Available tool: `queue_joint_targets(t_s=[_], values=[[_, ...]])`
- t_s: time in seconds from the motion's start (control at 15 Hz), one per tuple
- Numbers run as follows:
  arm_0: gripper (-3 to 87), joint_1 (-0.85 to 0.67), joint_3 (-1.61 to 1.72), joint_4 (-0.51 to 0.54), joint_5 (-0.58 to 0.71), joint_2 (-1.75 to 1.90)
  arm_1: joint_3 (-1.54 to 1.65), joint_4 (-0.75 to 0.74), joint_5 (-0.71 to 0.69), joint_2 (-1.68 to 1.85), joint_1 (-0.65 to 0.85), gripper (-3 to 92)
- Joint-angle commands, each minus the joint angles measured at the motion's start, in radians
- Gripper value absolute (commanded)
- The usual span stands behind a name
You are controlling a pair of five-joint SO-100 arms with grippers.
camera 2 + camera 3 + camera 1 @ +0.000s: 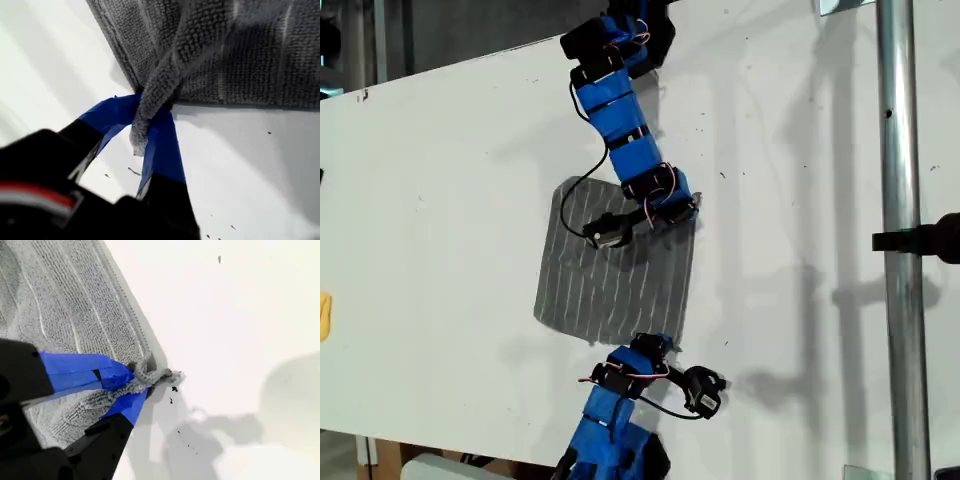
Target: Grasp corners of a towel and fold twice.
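The grey towel [610, 285] with thin white stripes lies spread on the white table [440, 200]. My first gripper [658, 343], on the arm coming from the exterior view's bottom, is shut on the towel's near-right corner [150, 107], which is bunched between the blue fingers [162, 150]. My second gripper [688, 207], on the arm reaching from the exterior view's top, is shut on the far-right corner [161, 375], its blue fingers [80, 367] lying over the cloth [65, 305]. The two corners at the exterior view's left lie flat.
A vertical metal pole [902, 150] with a black clamp [920, 241] stands at the exterior view's right. A yellow object [324, 315] shows at that view's left edge. The table's bare white surface spreads right of the towel.
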Motion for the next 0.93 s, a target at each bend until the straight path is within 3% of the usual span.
queue_joint_targets(t_s=[0.0,0.2,0.4,0.67,0.87], values=[[-2.9,-0.002,-0.202,0.183,0.002,0.095,-0.049,0.052,-0.031,0.173,-0.021,-0.3],[-2.9,0.061,-0.463,0.405,0.015,0.104,-0.206,0.161,-0.063,0.242,-0.061,-0.3],[-2.9,-0.04,-0.454,0.466,0.012,0.123,-0.101,0.166,-0.067,0.313,0.005,-0.3],[-2.9,-0.394,-0.43,0.457,0.296,0.095,0.164,0.176,-0.153,0.503,0.267,-0.3],[-2.9,-0.638,-0.56,0.44,0.552,-0.04,0.276,0.163,-0.348,0.629,0.512,-0.3]])
